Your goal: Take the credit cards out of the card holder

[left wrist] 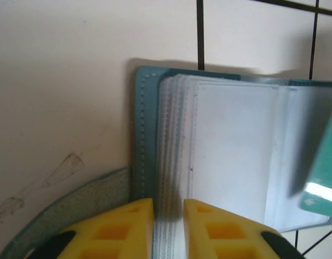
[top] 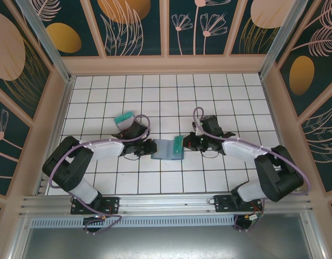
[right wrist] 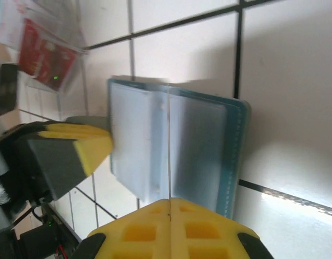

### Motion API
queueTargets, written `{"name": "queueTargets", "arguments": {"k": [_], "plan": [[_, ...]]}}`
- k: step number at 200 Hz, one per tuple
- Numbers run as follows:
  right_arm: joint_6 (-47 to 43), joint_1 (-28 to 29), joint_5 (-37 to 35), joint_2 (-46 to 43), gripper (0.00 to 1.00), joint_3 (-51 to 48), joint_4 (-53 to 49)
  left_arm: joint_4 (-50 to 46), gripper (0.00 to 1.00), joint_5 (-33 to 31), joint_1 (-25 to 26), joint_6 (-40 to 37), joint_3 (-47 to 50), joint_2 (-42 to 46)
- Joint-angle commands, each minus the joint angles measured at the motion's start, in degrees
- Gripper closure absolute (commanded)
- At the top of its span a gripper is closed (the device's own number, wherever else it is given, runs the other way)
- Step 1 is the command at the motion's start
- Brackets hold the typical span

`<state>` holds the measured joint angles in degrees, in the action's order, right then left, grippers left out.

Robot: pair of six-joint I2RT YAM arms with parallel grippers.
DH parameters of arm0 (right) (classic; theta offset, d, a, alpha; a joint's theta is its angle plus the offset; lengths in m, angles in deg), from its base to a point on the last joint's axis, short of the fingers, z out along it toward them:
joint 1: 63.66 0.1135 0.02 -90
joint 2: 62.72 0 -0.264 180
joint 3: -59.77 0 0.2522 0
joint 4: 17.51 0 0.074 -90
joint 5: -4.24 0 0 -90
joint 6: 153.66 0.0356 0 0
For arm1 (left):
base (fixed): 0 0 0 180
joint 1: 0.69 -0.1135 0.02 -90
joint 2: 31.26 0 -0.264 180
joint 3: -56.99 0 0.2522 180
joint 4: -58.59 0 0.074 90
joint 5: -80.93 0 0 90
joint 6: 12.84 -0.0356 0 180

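Observation:
The card holder lies open on the tiles between my two grippers, dark teal outside, with clear sleeves inside. My left gripper is at its left edge, jaws a little apart with the sleeve edges in the gap. My right gripper is shut on a teal credit card that stands on edge over the holder's right half. More credit cards, teal and red, lie in a small pile behind the left gripper.
White tiled floor with dark grid lines, boxed in by wood-framed patterned walls on the left, right and back. Both arm bases sit on the rail at the near edge. The holder's strap lies flat beside the left fingers.

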<state>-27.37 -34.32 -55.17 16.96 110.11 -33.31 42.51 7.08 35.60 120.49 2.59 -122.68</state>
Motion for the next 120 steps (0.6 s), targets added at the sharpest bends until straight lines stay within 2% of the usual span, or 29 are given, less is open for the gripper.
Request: {"name": "queueTargets", "arguments": {"k": [1,29,83,120], "plan": [[-1.99,-0.40,1.73,-3.25,1.00,0.42,-1.14,-4.01,0.65,-2.07,-0.16,1.77,-3.13,4.06],[-1.97,-0.78,3.61,-5.63,1.00,1.01,0.50,-2.99,0.64,-1.08,-0.47,4.28,-6.11,7.81],[-0.68,-1.43,8.07,-8.11,1.00,1.61,5.84,5.12,0.59,6.01,-2.33,9.95,-6.43,11.95],[4.83,-3.25,14.35,-10.03,1.00,-1.41,16.39,13.63,0.60,12.28,-3.31,14.09,-3.75,12.92]]}}
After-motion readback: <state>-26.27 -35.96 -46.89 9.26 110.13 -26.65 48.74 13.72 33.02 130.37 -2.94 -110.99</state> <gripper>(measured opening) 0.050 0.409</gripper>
